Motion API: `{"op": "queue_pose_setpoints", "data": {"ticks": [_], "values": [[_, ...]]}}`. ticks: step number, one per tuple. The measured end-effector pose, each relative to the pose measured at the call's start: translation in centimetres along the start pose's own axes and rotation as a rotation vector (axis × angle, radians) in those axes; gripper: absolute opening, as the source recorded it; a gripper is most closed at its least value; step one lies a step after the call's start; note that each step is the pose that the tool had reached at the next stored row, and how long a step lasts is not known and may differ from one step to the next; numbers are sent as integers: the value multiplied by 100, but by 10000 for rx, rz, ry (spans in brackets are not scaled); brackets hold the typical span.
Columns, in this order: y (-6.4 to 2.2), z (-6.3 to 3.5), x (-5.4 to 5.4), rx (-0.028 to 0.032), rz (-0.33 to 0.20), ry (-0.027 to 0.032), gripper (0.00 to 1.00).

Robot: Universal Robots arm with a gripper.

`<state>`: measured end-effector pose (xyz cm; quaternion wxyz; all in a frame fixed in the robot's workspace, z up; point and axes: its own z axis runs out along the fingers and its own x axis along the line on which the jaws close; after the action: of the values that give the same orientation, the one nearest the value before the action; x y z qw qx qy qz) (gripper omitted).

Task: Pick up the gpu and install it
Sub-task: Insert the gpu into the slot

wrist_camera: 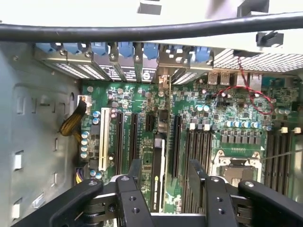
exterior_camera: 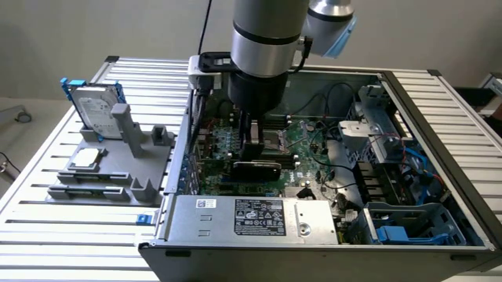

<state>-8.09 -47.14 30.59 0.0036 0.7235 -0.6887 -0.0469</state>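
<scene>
In the exterior view the arm (exterior_camera: pixel 267 35) stood vertical over the open computer case (exterior_camera: pixel 314 261) on the slatted surface (exterior_camera: pixel 70 235), its wrist pointing straight down at the motherboard (exterior_camera: pixel 306 141). The hand (exterior_camera: pixel 253 154) hung just above the gpu (exterior_camera: pixel 255 170), whose black cover sat low on the board, near the power supply (exterior_camera: pixel 243 216). A hard drive in a blue frame (exterior_camera: pixel 98 108) stood upright in a grey holder (exterior_camera: pixel 102 176) beside the case. In the wrist view the hand (wrist_camera: pixel 165 168) was open. Its two black fingers (wrist_camera: pixel 134 172) were spread either side of the gpu (wrist_camera: pixel 157 179), which stood edge-on on the motherboard (wrist_camera: pixel 218 118) with a clear gap to each finger.
</scene>
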Motion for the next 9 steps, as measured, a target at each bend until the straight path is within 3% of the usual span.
{"op": "queue_pose_setpoints", "data": {"ticks": [4,9], "values": [[5,-68,-7,1,-1,-1,53],[16,-70,-16,0,0,-2,51]]}}
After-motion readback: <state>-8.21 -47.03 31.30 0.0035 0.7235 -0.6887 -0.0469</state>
